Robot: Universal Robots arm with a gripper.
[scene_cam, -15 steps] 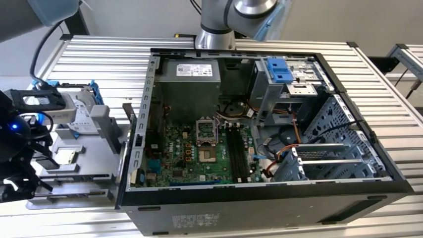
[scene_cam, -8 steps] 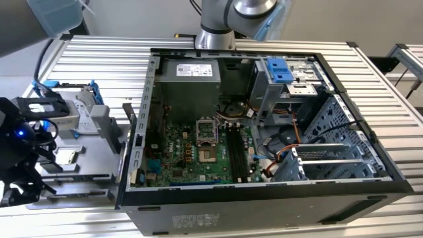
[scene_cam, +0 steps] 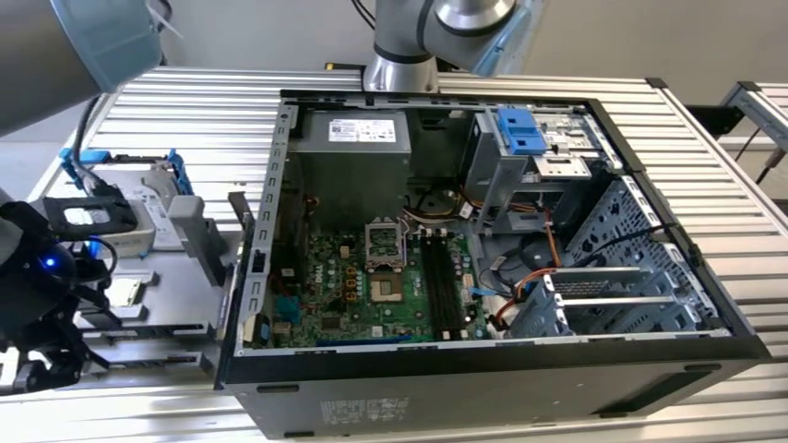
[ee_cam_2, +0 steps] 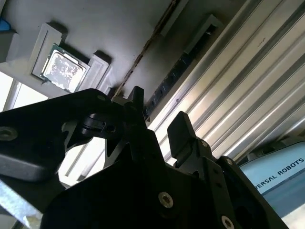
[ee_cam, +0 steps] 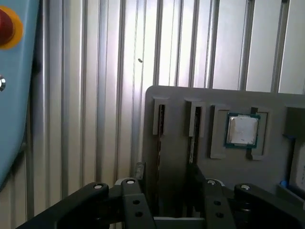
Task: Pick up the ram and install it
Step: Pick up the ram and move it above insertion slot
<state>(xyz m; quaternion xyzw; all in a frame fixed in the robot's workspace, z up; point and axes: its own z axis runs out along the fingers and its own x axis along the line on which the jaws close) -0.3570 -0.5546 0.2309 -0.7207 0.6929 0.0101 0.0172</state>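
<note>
Arm's reaching down on the exterior view's left, outside the open PC case [scene_cam: 493, 388]. One fat grey link crosses the top corner of that view, and the wrist hangs low over the grey parts tray [ee_cam: 176, 102] that sits on the slatted aluminium table [ee_cam: 86, 95]. The gripper [ee_cam: 167, 183] points down at the tray with its fingers spread wide and nothing pinched between them; in the second wrist view there's clear daylight between the two black fingertips [ee_cam_2: 182, 128].

The ram [ee_cam: 196, 121] is parked in the tray, well apart from the motherboard. It stands on edge in one of two narrow slots that run side by side. From my cameras it's edge-on, so all I get is a thin dark strip (can't make out the chips or board colour from here). Its slot is the one farther from the CPU [ee_cam: 243, 130], which lies flat in its own square pocket. In the first wrist view the ram's strip runs down into the gap between the open fingers, closer to one finger than the other. I can't tell whether either finger touches it.

Over in the case, the long black memory slots [scene_cam: 441, 277] sit next to the processor socket.
</note>
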